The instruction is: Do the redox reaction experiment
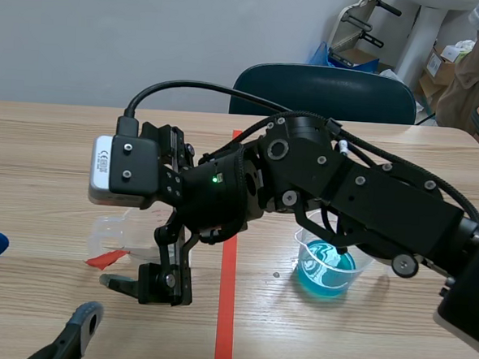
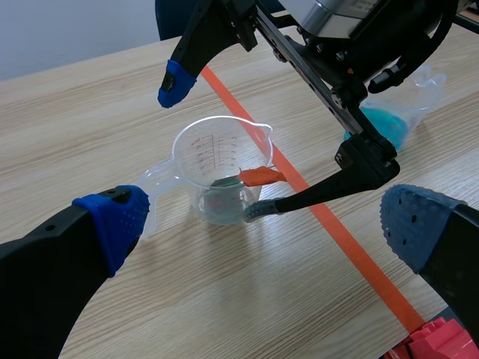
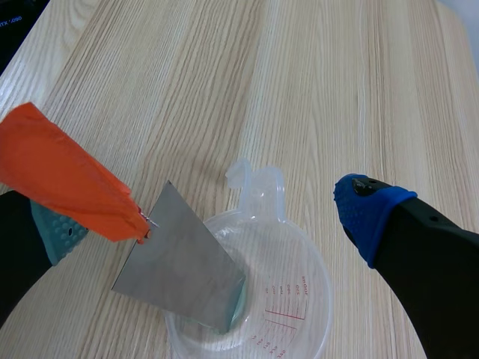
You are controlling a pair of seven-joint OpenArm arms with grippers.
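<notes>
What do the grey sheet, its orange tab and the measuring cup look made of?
Grey sheet: probably thin metal; dull grey, flat, with crisp straight edges. I cannot tell which metal.
Orange tab: looks like tape or soft film; matte and slightly creased.
Measuring cup: clear plastic; see-through wall, red printed scale, moulded spout.

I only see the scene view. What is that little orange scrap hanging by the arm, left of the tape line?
Observer: An orange tag fixed to a grey metal sheet.
Operator: Where does the sheet sit?
Observer: Its lower corner stands inside a clear measuring cup, leaning over the rim.
Operator: Is the end effector squeezing it?
Observer: No. The right end effector is open, its fingers wide apart either side of the cup.
</notes>
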